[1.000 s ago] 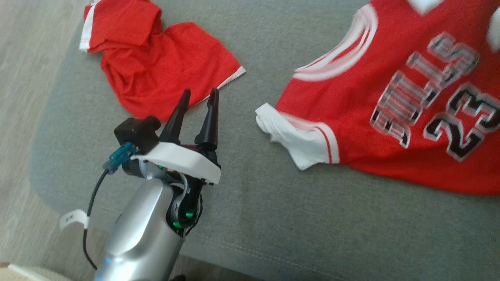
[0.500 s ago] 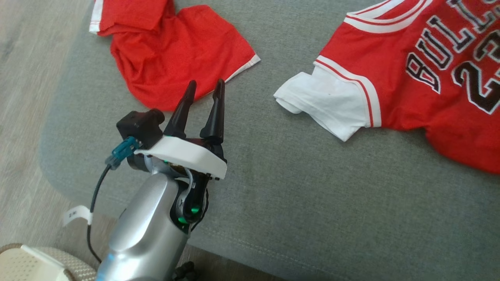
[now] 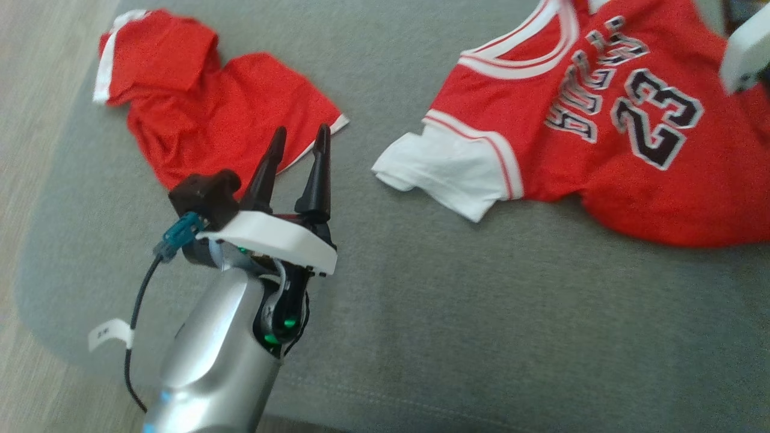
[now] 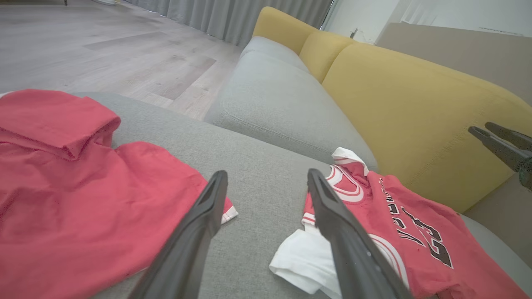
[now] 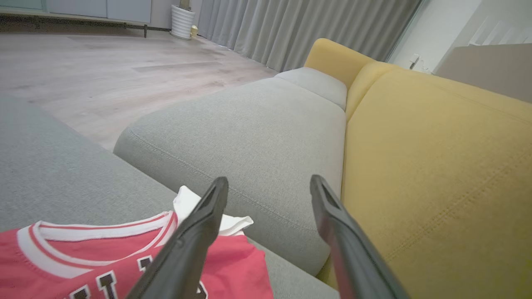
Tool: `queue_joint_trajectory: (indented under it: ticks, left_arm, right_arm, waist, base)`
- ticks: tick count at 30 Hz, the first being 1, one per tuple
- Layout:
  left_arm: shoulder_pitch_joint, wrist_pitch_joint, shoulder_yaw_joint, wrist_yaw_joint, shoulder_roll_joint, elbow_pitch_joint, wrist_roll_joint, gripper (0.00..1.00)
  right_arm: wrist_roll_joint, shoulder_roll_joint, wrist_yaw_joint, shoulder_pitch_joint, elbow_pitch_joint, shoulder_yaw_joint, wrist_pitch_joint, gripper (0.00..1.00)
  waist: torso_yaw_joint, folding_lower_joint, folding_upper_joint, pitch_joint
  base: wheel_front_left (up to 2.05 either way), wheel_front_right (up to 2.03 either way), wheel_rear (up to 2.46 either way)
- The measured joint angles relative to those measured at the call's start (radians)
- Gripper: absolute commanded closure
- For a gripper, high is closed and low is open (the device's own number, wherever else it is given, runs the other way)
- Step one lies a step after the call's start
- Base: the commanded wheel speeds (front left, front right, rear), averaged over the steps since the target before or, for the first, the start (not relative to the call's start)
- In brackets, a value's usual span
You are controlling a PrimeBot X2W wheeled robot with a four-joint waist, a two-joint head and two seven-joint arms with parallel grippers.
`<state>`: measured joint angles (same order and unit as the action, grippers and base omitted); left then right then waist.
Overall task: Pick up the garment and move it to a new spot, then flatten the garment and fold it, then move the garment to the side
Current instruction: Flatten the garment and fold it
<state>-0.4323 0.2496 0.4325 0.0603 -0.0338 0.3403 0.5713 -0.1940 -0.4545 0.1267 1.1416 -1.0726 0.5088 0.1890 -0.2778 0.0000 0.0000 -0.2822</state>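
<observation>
A: Jersey where?
B: Red jersey lies spread on the grey sofa cushion, 2 o'clock in head view, white sleeve pointing to 8. Red shorts at 10.
A: Jaws?
B: Left gripper jaws spread, empty, near shorts' hem. Right gripper jaws spread, nothing held, by jersey collar.

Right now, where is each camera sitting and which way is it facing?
Head view: on the head, looking down at the gray seat cushion, red shorts and number 23 jersey; left end effector and forearm show.
Left wrist view: along its own open fingers, toward the yellow backrest.
Right wrist view: along the right end effector, over the jersey's collar, toward the curtains.
Shared: all three catch the jersey.
</observation>
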Motion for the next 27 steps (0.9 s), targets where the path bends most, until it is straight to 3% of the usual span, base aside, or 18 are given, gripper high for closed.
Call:
queue_joint_trajectory:
  ticks: [6, 12, 17, 22, 27]
  left_arm:
    - [0.051, 0.0, -0.032, -0.012, 0.0, 0.022, -0.019, 0.0]
    - [0.131, 0.0, -0.067, -0.016, -0.002, 0.02, -0.024, 0.0]
    - [0.181, 0.0, -0.091, -0.016, -0.003, 0.01, -0.039, 0.0]
    - [0.223, 0.0, -0.102, -0.016, -0.004, -0.013, -0.063, 0.0]
    - [0.249, 0.0, -0.121, -0.006, -0.005, -0.025, -0.052, 0.0]
  right_arm:
    - [-0.086, 0.04, 0.0, -0.135, 0.041, -0.02, 0.041, 0.0]
    - [-0.17, 0.095, 0.0, -0.334, 0.186, -0.107, 0.059, 0.0]
    - [-0.136, 0.118, 0.0, -0.523, 0.331, -0.208, 0.06, 0.0]
    - [-0.087, 0.225, 0.0, -0.708, 0.48, -0.343, 0.062, 0.0]
    - [-0.016, 0.291, 0.0, -0.868, 0.595, -0.455, 0.057, 0.0]
  waist:
    - [0.071, 0.0, 0.0, 0.082]
    - [0.154, -0.0001, 0.0, 0.158]
    - [0.227, 0.0, 0.0, 0.192]
    - [0.287, -0.0001, 0.0, 0.214]
    - [0.31, -0.0001, 0.0, 0.218]
  base:
    - [0.0, 0.0, 0.0]
    - [0.0, 0.0, 0.0]
    - [0.0, 0.0, 0.0]
    - [0.0, 0.0, 0.0]
    - [0.0, 0.0, 0.0]
